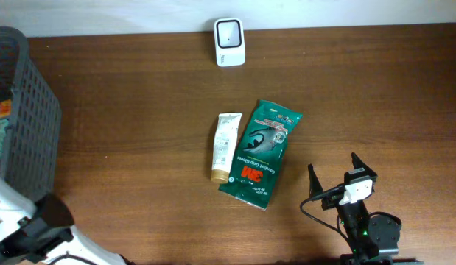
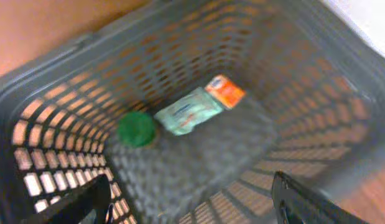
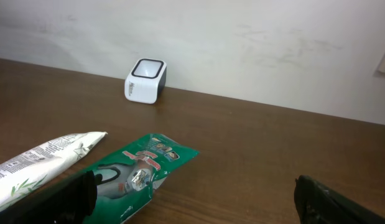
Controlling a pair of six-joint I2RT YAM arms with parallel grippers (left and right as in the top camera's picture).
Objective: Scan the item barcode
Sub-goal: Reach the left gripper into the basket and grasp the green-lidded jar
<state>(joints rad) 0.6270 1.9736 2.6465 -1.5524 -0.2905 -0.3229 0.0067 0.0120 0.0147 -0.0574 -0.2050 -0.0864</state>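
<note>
A white barcode scanner [image 1: 229,43] [image 3: 146,80] stands at the table's far edge. Two items lie mid-table: a white tube [image 1: 226,146] [image 3: 43,158] and, beside it, a green 3M packet [image 1: 261,153] [image 3: 136,171]. My right gripper [image 1: 333,165] [image 3: 192,202] hangs open and empty to the right of the packet's near end. My left gripper [image 2: 192,202] is open over the inside of the grey basket [image 2: 304,74], nothing between its fingers. On the basket floor lie a pale green packet with an orange end [image 2: 192,111] and a round green cap [image 2: 136,128].
The grey basket [image 1: 25,110] stands at the table's left edge, with the left arm [image 1: 36,228] below it at the front left corner. A white wall runs behind the scanner.
</note>
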